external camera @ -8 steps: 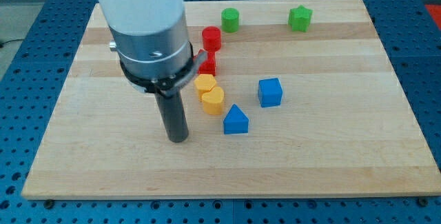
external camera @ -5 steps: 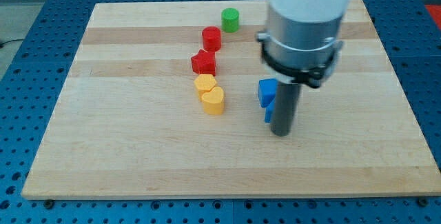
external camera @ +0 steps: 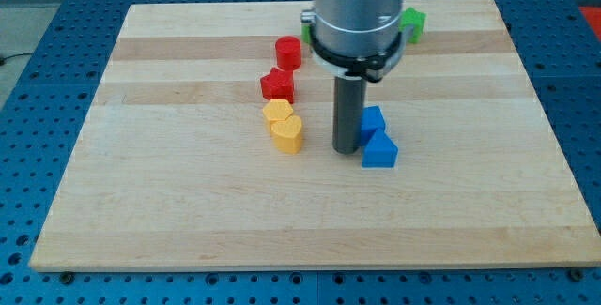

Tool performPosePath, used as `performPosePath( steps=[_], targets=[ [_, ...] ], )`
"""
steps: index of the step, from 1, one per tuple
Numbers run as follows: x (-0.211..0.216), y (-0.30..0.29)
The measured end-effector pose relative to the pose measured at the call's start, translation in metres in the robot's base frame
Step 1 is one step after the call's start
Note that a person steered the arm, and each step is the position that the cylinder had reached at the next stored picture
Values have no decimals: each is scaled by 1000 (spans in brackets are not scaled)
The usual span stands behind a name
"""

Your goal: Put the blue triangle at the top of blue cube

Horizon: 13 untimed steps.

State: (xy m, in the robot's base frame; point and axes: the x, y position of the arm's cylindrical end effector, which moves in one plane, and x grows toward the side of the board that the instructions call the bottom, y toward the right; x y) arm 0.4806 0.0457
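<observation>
The blue triangle (external camera: pixel 379 149) lies right of the board's middle, touching the blue cube (external camera: pixel 374 119), which sits just above it and is partly hidden by the rod. My tip (external camera: pixel 346 147) rests on the board right at the left side of the blue triangle, below-left of the cube.
A yellow hexagon block (external camera: pixel 279 113) and a yellow heart block (external camera: pixel 288 133) sit left of my tip. A red star (external camera: pixel 278 84) and a red cylinder (external camera: pixel 288 53) lie above them. A green star (external camera: pixel 411 22) shows at the top; a green cylinder (external camera: pixel 305 29) is mostly hidden behind the arm.
The arm swept from the left to the right and came back to the triangle's left side. The blue triangle moved right and now sits below the blue cube.
</observation>
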Motion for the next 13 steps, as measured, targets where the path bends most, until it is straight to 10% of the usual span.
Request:
performPosePath(
  steps=[7,13],
  targets=[
    [57,84],
    [-71,100]
  ],
)
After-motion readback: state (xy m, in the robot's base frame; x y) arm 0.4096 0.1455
